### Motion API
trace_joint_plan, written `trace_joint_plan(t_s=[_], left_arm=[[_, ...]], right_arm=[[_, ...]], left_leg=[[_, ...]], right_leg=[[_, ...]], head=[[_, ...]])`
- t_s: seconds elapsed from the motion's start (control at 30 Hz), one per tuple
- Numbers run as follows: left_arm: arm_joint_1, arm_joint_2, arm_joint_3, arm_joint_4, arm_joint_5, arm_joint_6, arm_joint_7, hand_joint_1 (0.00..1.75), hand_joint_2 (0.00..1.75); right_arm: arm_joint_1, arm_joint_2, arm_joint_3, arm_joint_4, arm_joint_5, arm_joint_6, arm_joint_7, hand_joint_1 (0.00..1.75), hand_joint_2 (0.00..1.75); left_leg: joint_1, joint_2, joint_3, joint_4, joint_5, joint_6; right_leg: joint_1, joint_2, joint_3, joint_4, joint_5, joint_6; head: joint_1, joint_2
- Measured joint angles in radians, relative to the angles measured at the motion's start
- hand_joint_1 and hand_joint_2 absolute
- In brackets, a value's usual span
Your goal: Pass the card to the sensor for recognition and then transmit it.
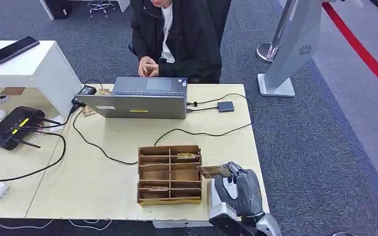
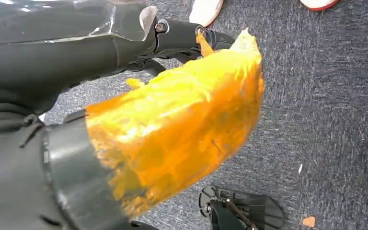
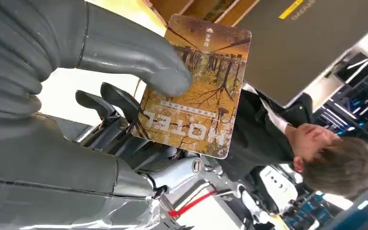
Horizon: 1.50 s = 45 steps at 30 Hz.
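The right hand pinches the card between thumb and fingers, holding it just above the table beside the cardboard organiser. The step in hand seems to be carrying the card toward the sensor; the likeliest candidate is the white device beside the organiser, under the right hand, though I cannot be sure. The next move calls for keeping the card close to the white device. The person sits behind the laptop. The left hand is over the floor, but I cannot tell how it stands: its wrist view gives no plain sight of its fingers.
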State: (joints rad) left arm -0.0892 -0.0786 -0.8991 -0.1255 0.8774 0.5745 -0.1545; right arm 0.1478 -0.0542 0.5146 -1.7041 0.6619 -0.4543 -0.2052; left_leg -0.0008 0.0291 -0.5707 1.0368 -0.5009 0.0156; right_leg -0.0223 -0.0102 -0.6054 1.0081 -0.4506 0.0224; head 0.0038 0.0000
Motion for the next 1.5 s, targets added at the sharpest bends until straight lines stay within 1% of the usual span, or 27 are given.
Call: trace_joint_plan(t_s=[0.17,0.73,1.5], left_arm=[[0.000,0.000,0.000,0.000,0.003,0.003,0.000,0.00,0.00],[0.000,0.000,0.000,0.000,0.011,0.006,0.000,0.00,0.00],[0.000,0.000,-0.012,0.000,0.029,0.006,-0.001,0.00,0.00]], right_arm=[[0.005,0.000,0.000,0.020,-0.010,-0.008,0.016,1.75,1.75],[0.018,0.000,-0.006,0.076,-0.029,-0.035,0.039,1.75,1.75],[0.029,-0.008,-0.007,0.156,-0.039,-0.036,0.120,1.75,1.75]], left_leg=[[0.000,0.000,0.000,0.000,0.000,0.000],[0.000,0.000,0.000,0.000,0.000,0.000],[0.000,0.000,0.000,0.000,-0.001,-0.001]], right_leg=[[0.000,0.000,0.000,0.000,0.000,0.000],[0.000,0.000,0.000,0.000,0.000,0.000],[0.000,0.000,0.000,0.000,0.000,0.000]], head=[[0.000,0.000],[0.000,0.000],[0.000,0.000]])
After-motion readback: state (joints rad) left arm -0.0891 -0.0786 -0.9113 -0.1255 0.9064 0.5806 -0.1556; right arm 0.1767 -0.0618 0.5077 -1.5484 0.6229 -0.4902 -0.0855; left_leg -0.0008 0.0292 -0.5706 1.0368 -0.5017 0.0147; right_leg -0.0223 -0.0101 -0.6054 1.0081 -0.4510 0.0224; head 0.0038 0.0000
